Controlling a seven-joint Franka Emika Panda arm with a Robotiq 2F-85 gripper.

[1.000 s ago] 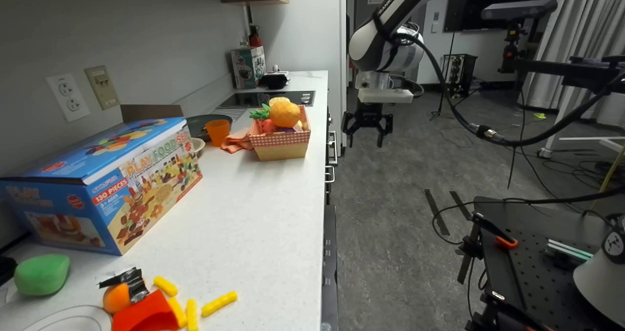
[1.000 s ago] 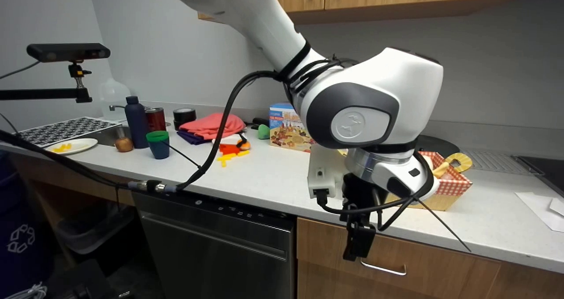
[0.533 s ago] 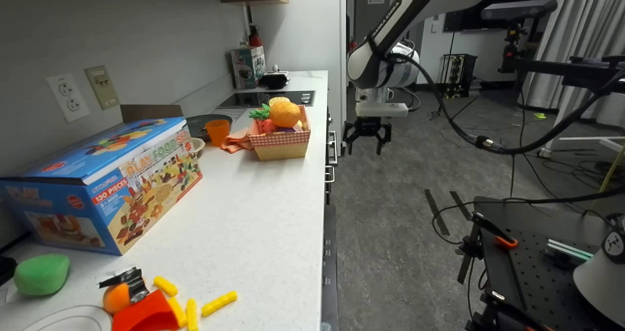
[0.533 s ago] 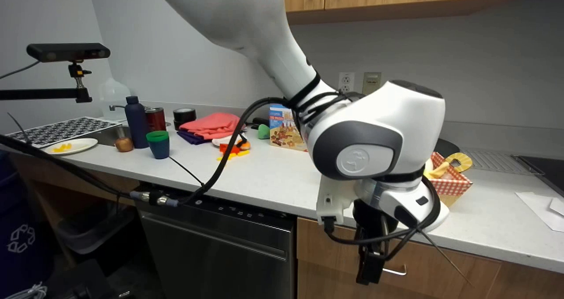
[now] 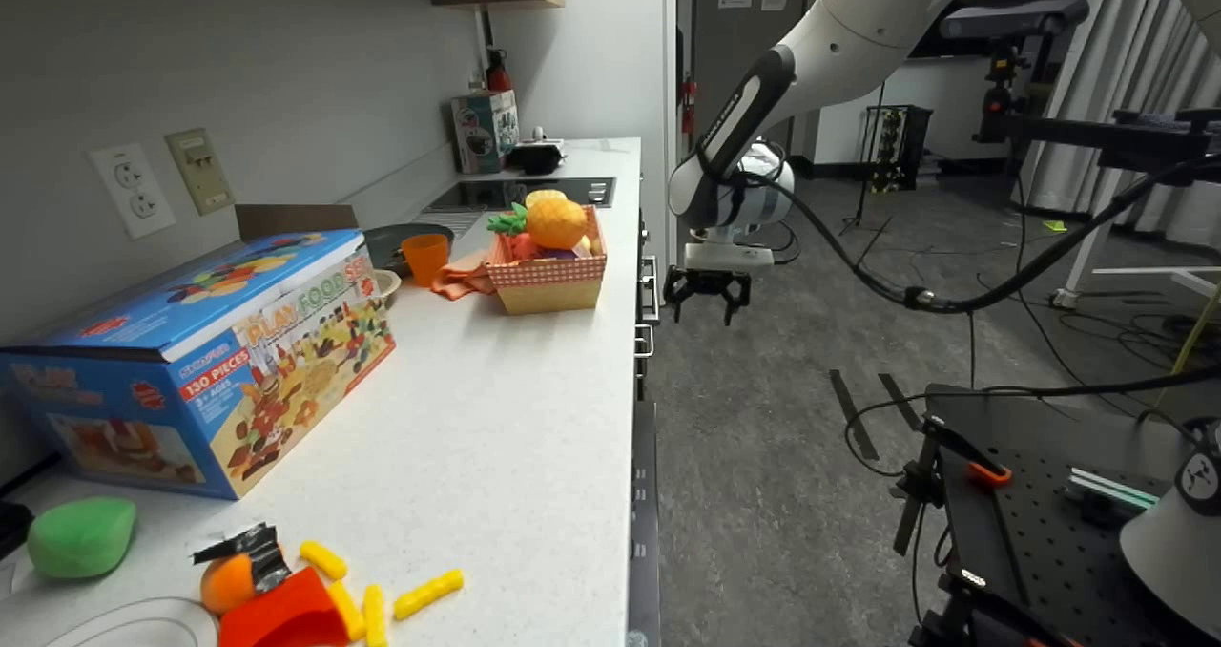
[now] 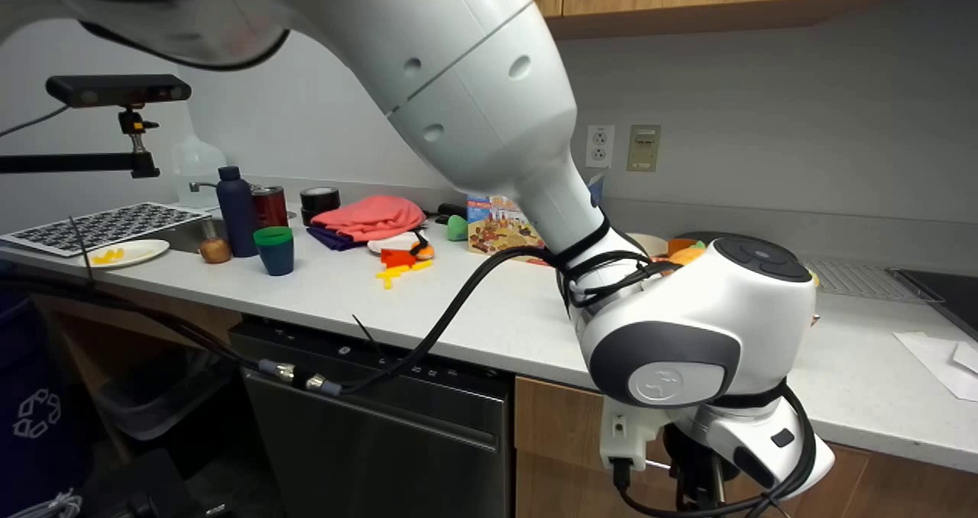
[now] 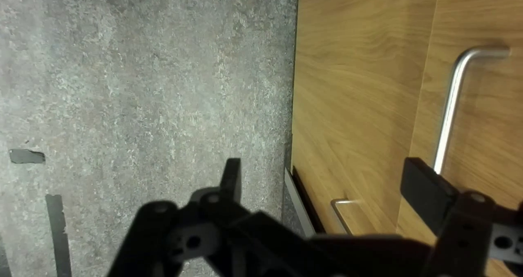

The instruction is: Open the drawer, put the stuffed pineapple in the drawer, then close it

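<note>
In an exterior view, the claw [image 5: 704, 317] is hanging spread; at its ten o'clock the stuffed pineapple [image 5: 556, 223] is lying in a basket [image 5: 551, 297]. In the wrist view, the closed drawer [image 7: 482, 113] is showing at the claw's two o'clock.

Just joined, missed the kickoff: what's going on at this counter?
A teleoperated Panda arm has its gripper down beside the front of the counter, open and holding nothing. In the wrist view one finger overlaps the metal handle of a wooden drawer, which looks shut; whether they touch is unclear. What looks like the stuffed pineapple sits in the checked basket on the counter. So opening, loading and closing all seem yet to be done.
</note>
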